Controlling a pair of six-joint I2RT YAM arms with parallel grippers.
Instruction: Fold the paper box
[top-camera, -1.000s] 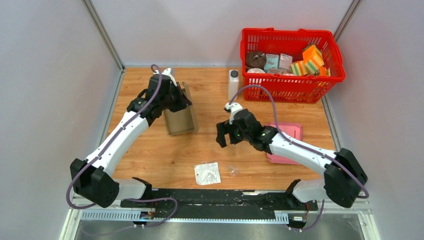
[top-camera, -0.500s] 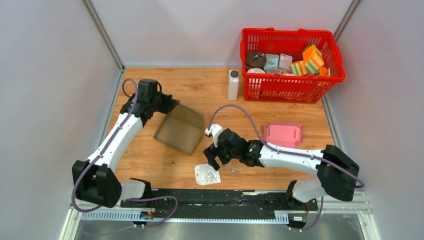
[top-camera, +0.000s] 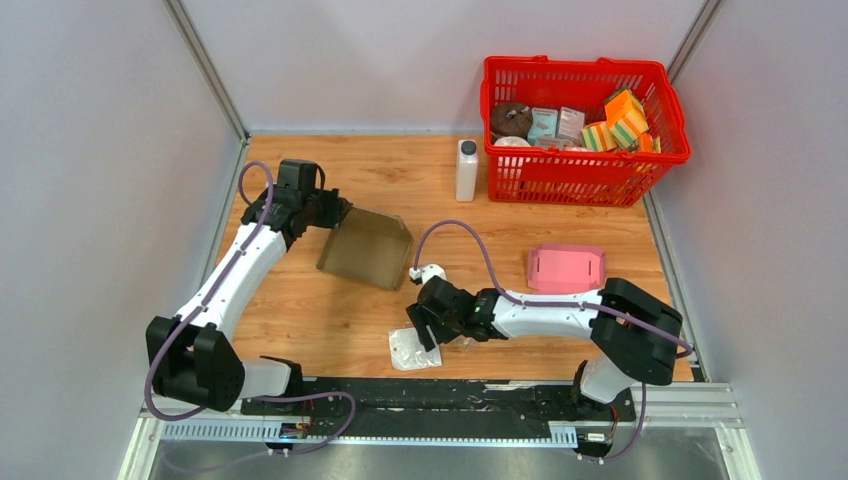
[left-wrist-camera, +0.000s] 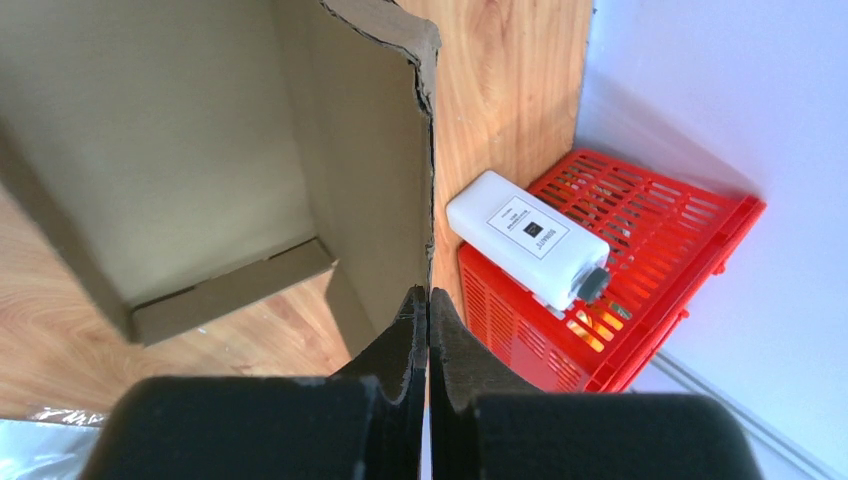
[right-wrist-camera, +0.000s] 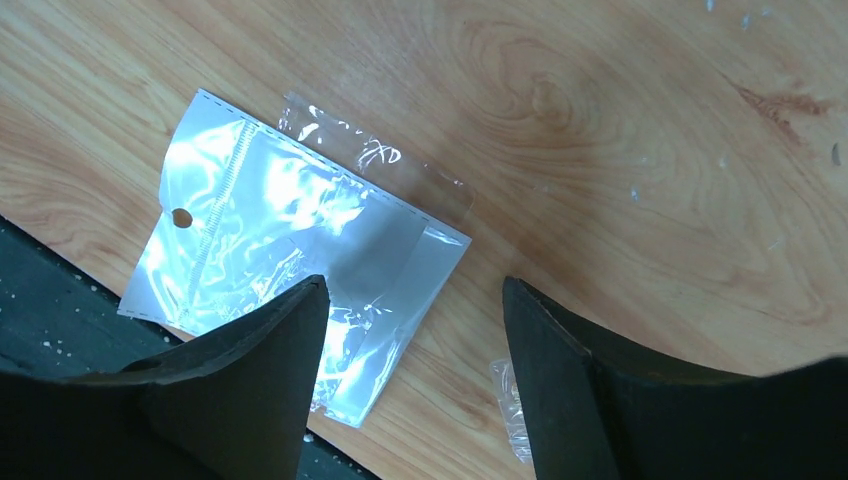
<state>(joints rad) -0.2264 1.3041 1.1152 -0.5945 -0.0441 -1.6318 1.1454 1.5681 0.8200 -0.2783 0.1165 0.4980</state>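
**Thin pinch on the box, right hand low over the bag**

Your left hand (left-wrist-camera: 428, 330) was closed tight on one wall of the box (top-camera: 365, 248), the card nipped between its fingers. The box hung tilted at centre left of the top view, mouth open, one lower edge at or near the worktop (top-camera: 330, 310). Your right hand (right-wrist-camera: 415, 340) stood wide with nothing in it, low over the bag (right-wrist-camera: 290, 260) at bottom centre of the top view.

What could have gone wrong:
- The pinched wall showed a ragged top edge in the left wrist view. A hard pull or twist on that one wall could have torn it, or let the box swing and slip.
- Closing the right hand there would likely have caught the bag, not the box. The film looked slick and could have dragged along.
- The right hand was well apart from the box, so the box had no second support.

Edges and room:
- The bag's corner lay over the dark strip at the worktop's near edge, so there was little room below.
- The side wall ran close on the left of your left arm.
- The bottle (top-camera: 466, 170) and basket (top-camera: 570, 180) bounded the upper right, and the pink card (top-camera: 566, 268) the right.
- Bare wood between the box and the pink card looked like the best space for bringing the hands together.
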